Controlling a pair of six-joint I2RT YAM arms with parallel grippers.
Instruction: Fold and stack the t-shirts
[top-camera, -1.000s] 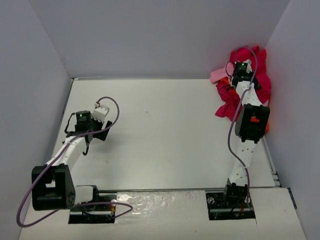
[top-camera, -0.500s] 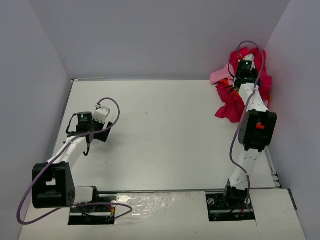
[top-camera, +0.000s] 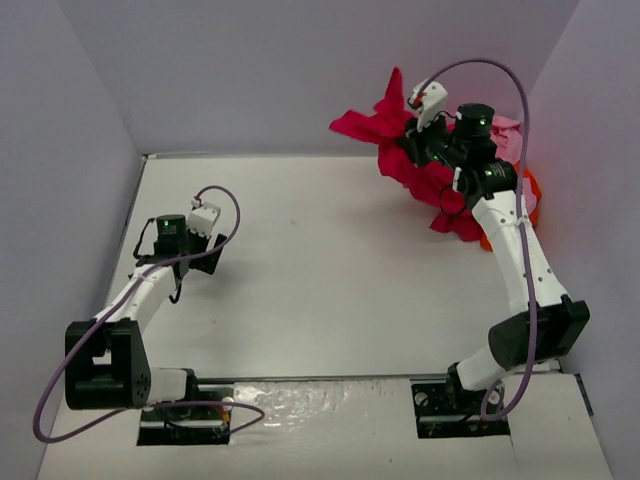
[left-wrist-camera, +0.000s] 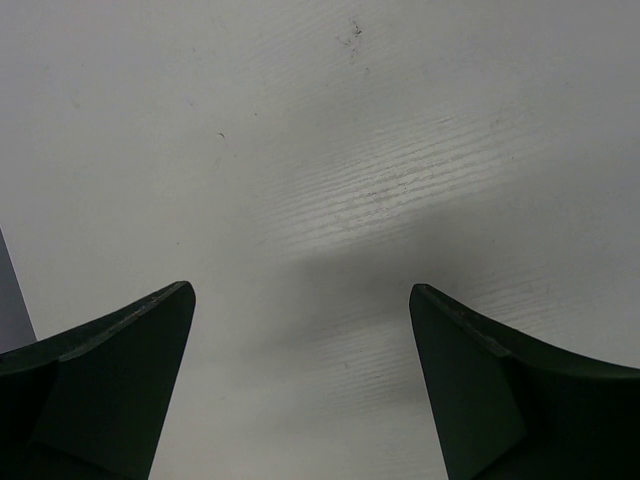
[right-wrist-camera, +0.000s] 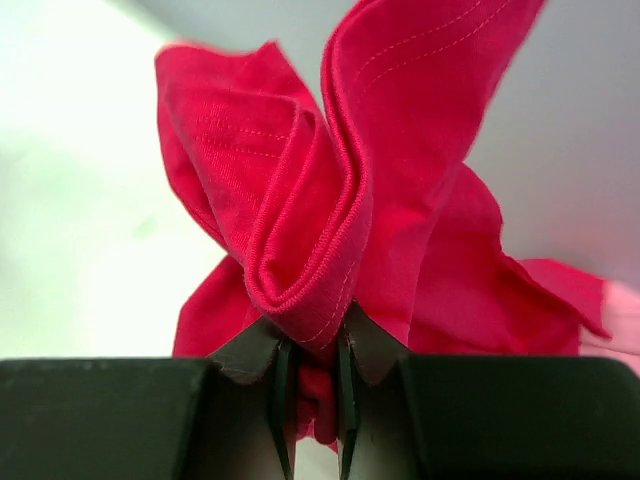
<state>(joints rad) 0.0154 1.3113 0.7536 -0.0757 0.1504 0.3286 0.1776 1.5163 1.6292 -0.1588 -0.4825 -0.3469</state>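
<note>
- Right gripper (right-wrist-camera: 310, 345) pinches a stitched hem of the crimson-red t-shirt (right-wrist-camera: 300, 220), which is bunched just beyond its fingertips.
- Soft, light, limp: probably best taken at hems or shoulders.
- Left gripper (left-wrist-camera: 300, 292) gapes wide, empty.

The crimson-red t-shirt (top-camera: 362, 124) hangs bunched in the air over the table's (top-camera: 320, 270) far right corner. A light pink shirt (top-camera: 506, 124) and an orange shirt (top-camera: 531, 186) lie crumpled to the right of it.

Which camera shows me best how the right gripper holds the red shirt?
Right wrist: close up, the right gripper is shut on a fold of the red shirt. The top view shows the shirt raised, but the grip is hidden. The left wrist shows only table.
</note>
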